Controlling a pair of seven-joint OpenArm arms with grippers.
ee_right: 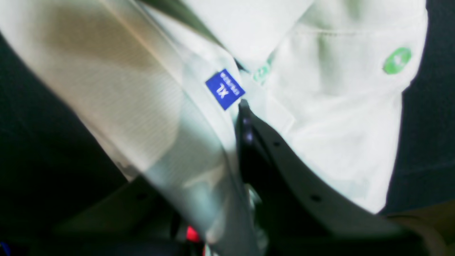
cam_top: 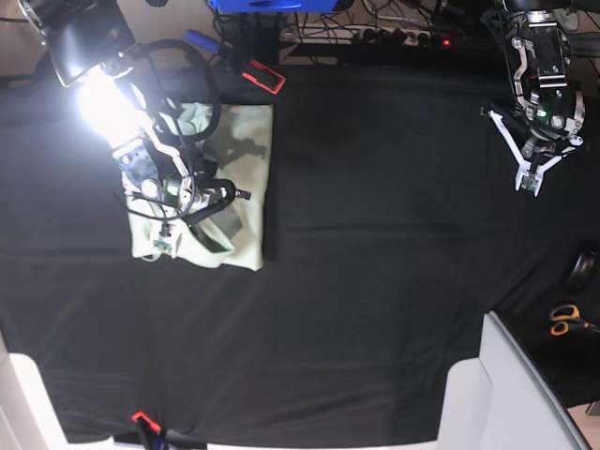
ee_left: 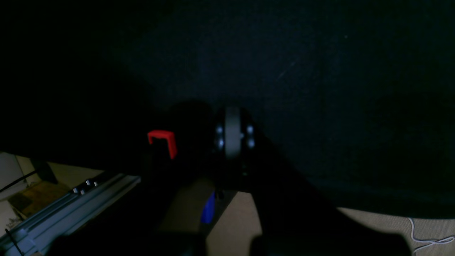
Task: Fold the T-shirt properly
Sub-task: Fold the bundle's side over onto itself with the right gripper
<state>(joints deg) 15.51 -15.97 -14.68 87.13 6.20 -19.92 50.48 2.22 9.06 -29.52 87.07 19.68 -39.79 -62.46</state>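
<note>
The T-shirt point(cam_top: 239, 159), pale mint green, lies folded into a narrow stack on the black cloth at the upper left of the base view. My right gripper point(cam_top: 166, 242) is over its middle. In the right wrist view the collar fabric point(ee_right: 149, 106) with its blue label point(ee_right: 224, 89) drapes over one finger and runs between the jaws. A green button point(ee_right: 397, 60) shows at the right. The right gripper point(ee_right: 236, 117) is shut on the fabric. My left gripper point(cam_top: 530, 184) hangs shut and empty at the far right, well away from the shirt. Its closed fingertips point(ee_left: 233, 132) are over dark cloth.
Orange-handled scissors point(cam_top: 566, 320) and a black round object point(cam_top: 583, 270) lie at the right edge. A white panel point(cam_top: 511, 389) juts in at the bottom right. A red clip point(cam_top: 264, 77) and cables sit behind the shirt. An aluminium rail point(ee_left: 71, 202) borders the table.
</note>
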